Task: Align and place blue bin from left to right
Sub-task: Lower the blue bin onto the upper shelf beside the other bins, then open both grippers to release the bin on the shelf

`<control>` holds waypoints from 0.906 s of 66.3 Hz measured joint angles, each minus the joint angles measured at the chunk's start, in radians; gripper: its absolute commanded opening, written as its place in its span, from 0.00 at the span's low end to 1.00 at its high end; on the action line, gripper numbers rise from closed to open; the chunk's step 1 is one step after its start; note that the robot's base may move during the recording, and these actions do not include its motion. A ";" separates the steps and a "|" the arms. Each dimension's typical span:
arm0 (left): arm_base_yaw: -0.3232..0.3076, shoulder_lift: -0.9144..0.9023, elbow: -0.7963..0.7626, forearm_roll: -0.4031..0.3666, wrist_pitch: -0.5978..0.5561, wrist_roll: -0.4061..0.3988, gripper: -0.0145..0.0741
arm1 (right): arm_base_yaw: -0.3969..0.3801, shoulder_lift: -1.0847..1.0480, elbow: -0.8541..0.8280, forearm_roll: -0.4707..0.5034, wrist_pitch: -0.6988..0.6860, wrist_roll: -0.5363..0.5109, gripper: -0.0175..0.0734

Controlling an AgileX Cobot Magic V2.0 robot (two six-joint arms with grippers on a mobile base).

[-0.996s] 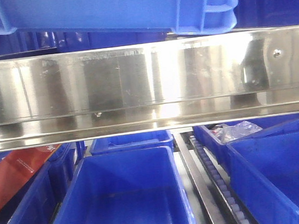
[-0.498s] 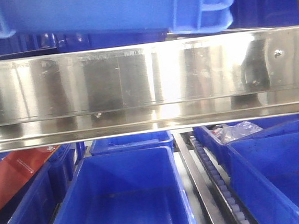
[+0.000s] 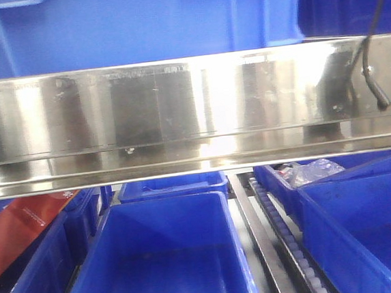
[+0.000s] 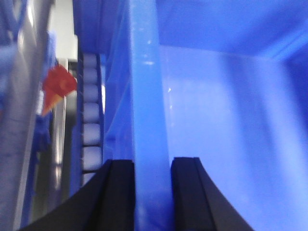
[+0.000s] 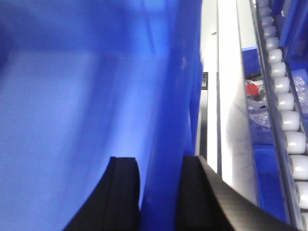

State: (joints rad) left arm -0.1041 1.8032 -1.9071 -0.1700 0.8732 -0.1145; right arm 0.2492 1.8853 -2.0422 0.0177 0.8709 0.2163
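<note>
**Op:** Two end effectors on the blue bin (image 3: 137, 25), one per side wall. On the left wrist cam I see the left end effector (image 4: 152, 192) closed over the bin's rim, one black finger (image 4: 118, 192) outside the wall, the other inside. Wall fills the gap between them.

**Eng:** Right side the same?

**Op:** Yes. Right end effector (image 5: 161, 192) is pinched on the opposite wall, a finger (image 5: 124, 192) inside the bin, its partner outside. No gap visible on either one.

**Eng:** Where is the bin?

**Op:** Front cam has it on the upper level, behind the steel rail (image 3: 192, 112) that runs the full width. Bin wall spans from the left edge to about three-quarters across, ribs showing near its right corner. I can't tell whether its base is resting on the shelf; the rail hides it.

**Eng:** Anything else in view?

**Op:** Black cable (image 3: 372, 49) hangs over the rail at the right end. Below the rail, deeper-blue tubs sit in lanes: one empty in the centre (image 3: 157, 259), one at right (image 3: 367, 234), a smaller one behind (image 3: 171, 186). Roller track (image 3: 286, 241) runs between centre and right tubs. Red packet (image 3: 18, 234) at lower left.
</note>
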 measured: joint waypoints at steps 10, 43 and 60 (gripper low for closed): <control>0.000 0.019 -0.002 0.009 -0.017 0.004 0.56 | -0.004 0.013 -0.001 -0.004 -0.018 -0.014 0.70; 0.000 -0.078 -0.012 0.101 0.005 0.006 0.77 | -0.004 -0.086 -0.063 -0.031 0.058 -0.020 0.64; 0.000 -0.228 -0.012 0.146 0.132 0.014 0.28 | -0.004 -0.227 -0.065 -0.088 0.149 -0.026 0.12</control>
State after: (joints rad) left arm -0.1041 1.5754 -1.9194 -0.0238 1.0056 -0.1001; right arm 0.2448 1.6588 -2.1074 -0.0701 1.0200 0.1901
